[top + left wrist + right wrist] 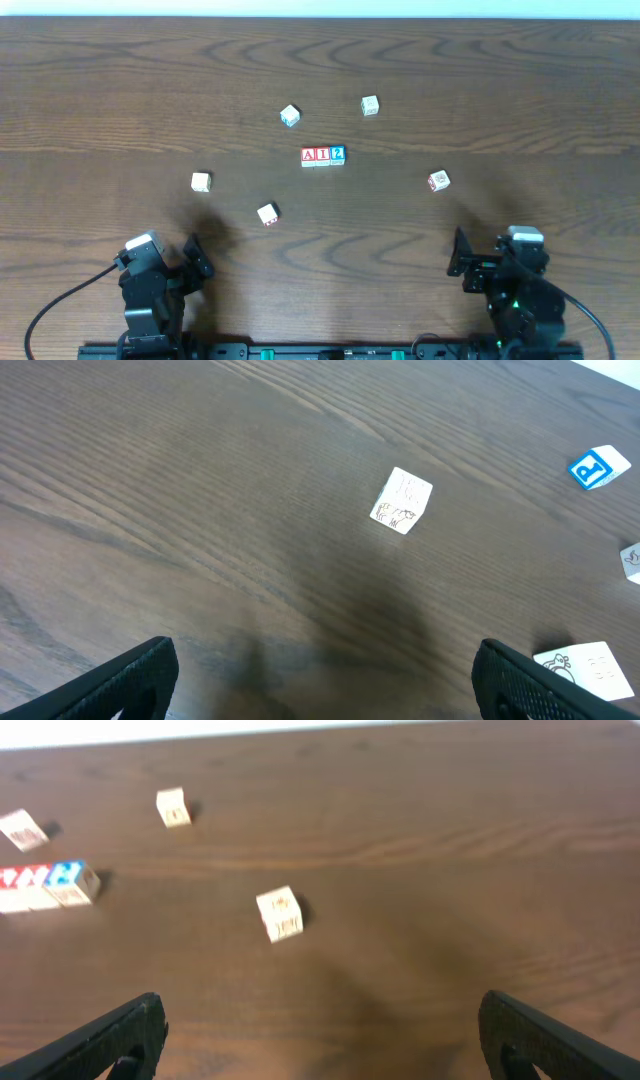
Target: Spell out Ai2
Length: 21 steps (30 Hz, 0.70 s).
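Red-bordered white A cube [308, 155], I cube [322, 155], blue 2 cube [338, 154] touch mid-frame; left fingers [140, 675], right fingers [120, 1040] wide, empty; best held clear.

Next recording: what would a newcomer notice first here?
At the middle of the table, the A cube, I cube and 2 cube sit side by side in a row reading Ai2. Five stray cubes lie scattered around it. The left end effector and right end effector stand open near the front edge, holding nothing.
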{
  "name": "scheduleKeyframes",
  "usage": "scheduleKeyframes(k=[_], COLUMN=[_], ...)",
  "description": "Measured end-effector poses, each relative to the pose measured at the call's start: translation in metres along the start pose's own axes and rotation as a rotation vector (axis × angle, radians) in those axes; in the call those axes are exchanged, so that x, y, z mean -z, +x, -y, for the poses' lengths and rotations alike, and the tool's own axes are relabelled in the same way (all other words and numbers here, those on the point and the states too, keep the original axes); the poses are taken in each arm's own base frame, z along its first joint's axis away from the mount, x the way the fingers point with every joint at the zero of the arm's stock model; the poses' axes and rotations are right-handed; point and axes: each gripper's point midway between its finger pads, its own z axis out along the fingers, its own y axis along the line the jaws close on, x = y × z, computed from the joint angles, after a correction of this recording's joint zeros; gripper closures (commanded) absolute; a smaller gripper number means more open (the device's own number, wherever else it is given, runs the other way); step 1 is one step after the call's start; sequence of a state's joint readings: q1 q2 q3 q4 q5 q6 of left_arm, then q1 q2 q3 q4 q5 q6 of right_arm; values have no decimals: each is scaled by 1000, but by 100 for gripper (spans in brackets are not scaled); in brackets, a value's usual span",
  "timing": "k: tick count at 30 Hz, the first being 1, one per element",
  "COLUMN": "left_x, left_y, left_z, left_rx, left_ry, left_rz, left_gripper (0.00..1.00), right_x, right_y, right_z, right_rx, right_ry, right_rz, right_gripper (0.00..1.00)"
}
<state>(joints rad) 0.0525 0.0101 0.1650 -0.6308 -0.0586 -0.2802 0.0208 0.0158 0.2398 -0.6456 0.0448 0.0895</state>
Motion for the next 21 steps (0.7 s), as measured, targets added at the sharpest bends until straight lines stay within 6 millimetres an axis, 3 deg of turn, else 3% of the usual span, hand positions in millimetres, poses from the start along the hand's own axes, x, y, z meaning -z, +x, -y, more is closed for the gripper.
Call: scheduleKeyframes(k=[8,21], left_x=[0,0], left_y=[0,0], left_z=[0,0], left_rx=[0,0], left_ry=[0,0], left_rz=[0,0], left_gripper=[5,5], right_x=[-14,-14], right_y=[33,34], right_z=[1,-4], right_rx=[3,2], right_ry=[0,-30], right_rz=[-81,-84], right_gripper=[1,1])
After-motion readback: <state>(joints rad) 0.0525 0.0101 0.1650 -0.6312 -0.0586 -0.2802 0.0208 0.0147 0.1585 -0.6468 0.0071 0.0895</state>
